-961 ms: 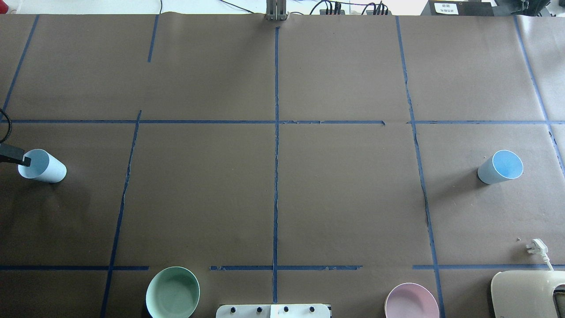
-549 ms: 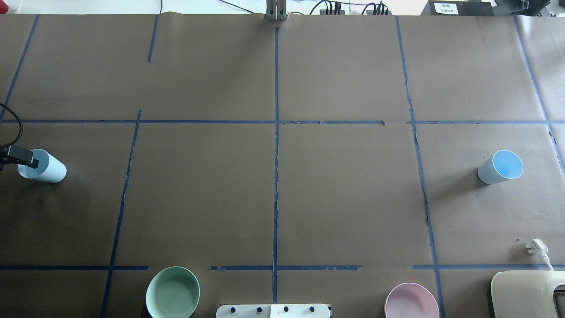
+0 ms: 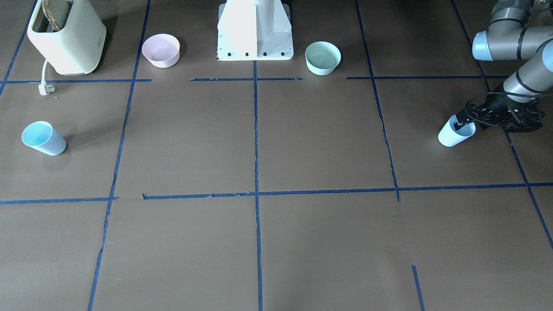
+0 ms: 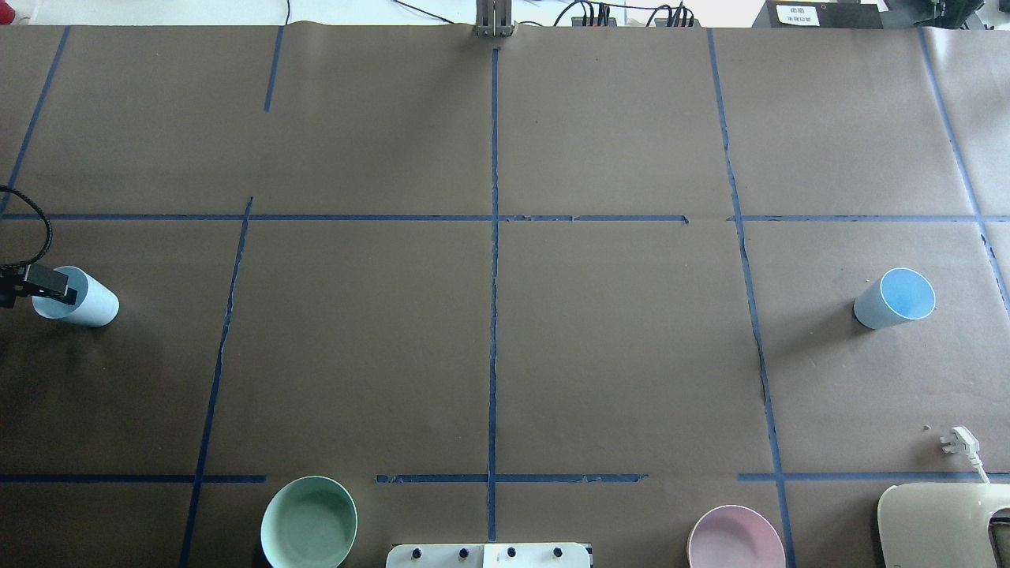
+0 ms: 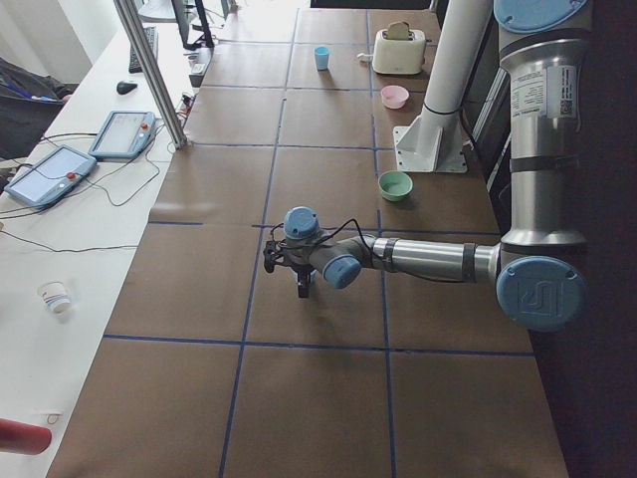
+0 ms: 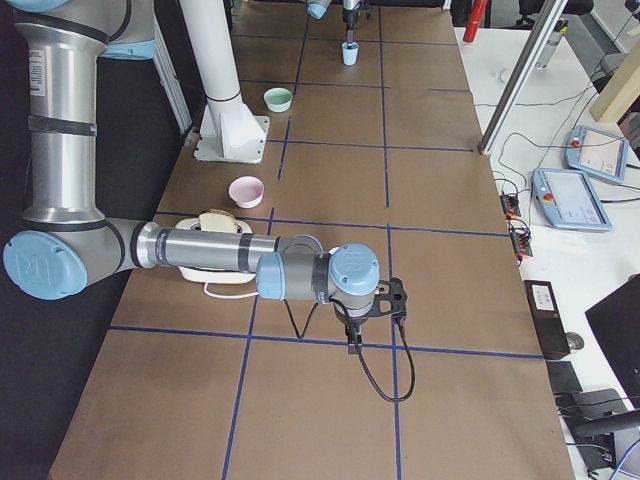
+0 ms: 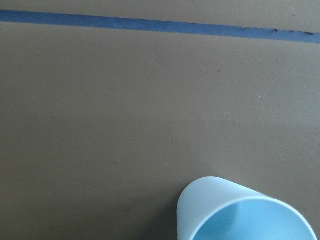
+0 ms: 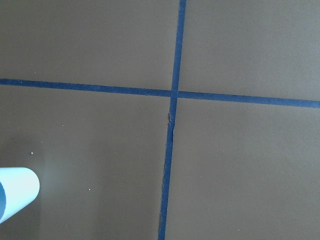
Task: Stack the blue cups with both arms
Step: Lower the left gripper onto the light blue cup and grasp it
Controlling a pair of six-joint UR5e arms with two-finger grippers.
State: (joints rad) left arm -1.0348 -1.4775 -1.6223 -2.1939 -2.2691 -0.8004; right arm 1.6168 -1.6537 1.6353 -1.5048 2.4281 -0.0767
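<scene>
One blue cup (image 4: 88, 303) stands at the table's far left; it also shows in the front view (image 3: 449, 137) and low in the left wrist view (image 7: 240, 215). My left gripper (image 4: 49, 287) is right at this cup's rim, open, with one black finger (image 3: 459, 123) reaching inside the cup. The second blue cup (image 4: 895, 300) stands free at the far right and shows in the front view (image 3: 43, 138) and the right wrist view (image 8: 15, 192). My right gripper (image 6: 352, 342) shows only in the exterior right view, hanging over the table; I cannot tell if it is open or shut.
A mint-green bowl (image 4: 308, 521) and a pink bowl (image 4: 735, 540) sit at the near edge beside the white pedestal (image 3: 255, 30). A cream toaster (image 4: 943, 525) with a loose plug (image 4: 959, 440) is at the near right. Blue tape lines cross the brown table.
My left gripper's finger has moved right, further over and into the left cup's mouth. Both cups stay where they were.
</scene>
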